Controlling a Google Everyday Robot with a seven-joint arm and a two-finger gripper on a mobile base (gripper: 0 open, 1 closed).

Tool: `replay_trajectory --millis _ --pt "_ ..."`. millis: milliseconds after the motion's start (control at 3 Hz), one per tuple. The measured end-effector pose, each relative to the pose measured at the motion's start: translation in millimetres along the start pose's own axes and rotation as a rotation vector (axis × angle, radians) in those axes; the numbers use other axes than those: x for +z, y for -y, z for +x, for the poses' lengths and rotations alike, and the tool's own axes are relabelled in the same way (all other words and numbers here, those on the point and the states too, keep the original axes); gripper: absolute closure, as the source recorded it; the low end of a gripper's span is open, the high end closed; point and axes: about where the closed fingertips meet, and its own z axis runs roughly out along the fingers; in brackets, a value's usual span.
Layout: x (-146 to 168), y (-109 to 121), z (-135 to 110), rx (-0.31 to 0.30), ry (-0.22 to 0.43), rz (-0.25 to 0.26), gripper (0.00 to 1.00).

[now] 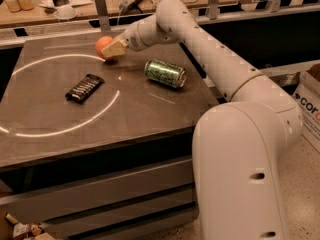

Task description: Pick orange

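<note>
The orange [102, 44], small and round, sits at the far side of the dark table [150, 114], left of centre. My gripper [113, 49], tan at the tip, reaches in from the right on the long white arm [200, 39]. It is right against the orange's right lower side and covers part of it. A dark shadow lies on the table just under them. I cannot tell whether the orange rests on the table or is held just above it.
A green drink can [165, 73] lies on its side right of the gripper. A black bar-shaped packet [84, 87] lies nearer, at the left. A cluttered bench [60, 9] runs behind the table. A cardboard box [309, 104] stands on the floor at the right.
</note>
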Motion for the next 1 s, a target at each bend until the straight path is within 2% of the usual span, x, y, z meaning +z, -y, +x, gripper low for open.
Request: replay_trajectory --millis 333,667,1000 --pt "-51 -6 -38 -0.058 0.080 0.017 1.00" --pt "-116 -30 -64 -0.115 0.170 0.038 0.99" --pt "-138 -47 -68 -0.126 0.197 0.038 0.78"
